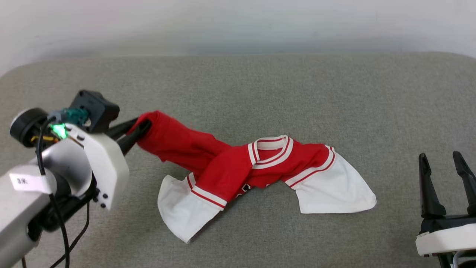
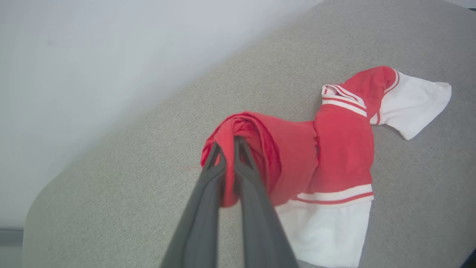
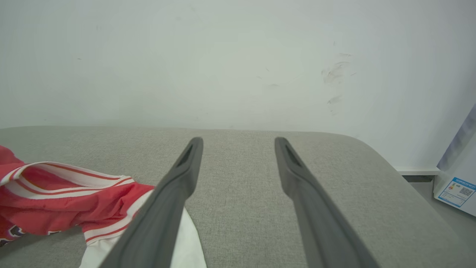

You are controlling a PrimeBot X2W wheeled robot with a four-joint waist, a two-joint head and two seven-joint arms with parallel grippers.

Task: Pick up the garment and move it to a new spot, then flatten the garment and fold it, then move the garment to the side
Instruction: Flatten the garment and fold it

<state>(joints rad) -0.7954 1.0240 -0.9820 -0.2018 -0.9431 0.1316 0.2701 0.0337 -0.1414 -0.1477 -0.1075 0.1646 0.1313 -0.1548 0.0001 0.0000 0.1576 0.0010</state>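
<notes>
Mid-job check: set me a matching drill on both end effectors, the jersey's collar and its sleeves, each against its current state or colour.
Column 1:
1. left end effector
2. right end effector
3. collar
4. sleeves

Column 2:
A. open, holding nothing
B. plain white
C. shut on the red fabric of the garment
D. red-and-white striped

Pairs: 1-C, 2-A, 3-D, 4-B

Setting is judged a bare indoor test room, lab-like. A grey fabric-covered table (image 1: pixel 334 93) with rounded corners is set against a plain white wall (image 3: pixel 223 56), scuffed in places. A white carton (image 3: pixel 459 178) bearing a QR label is seen beside the wall.
</notes>
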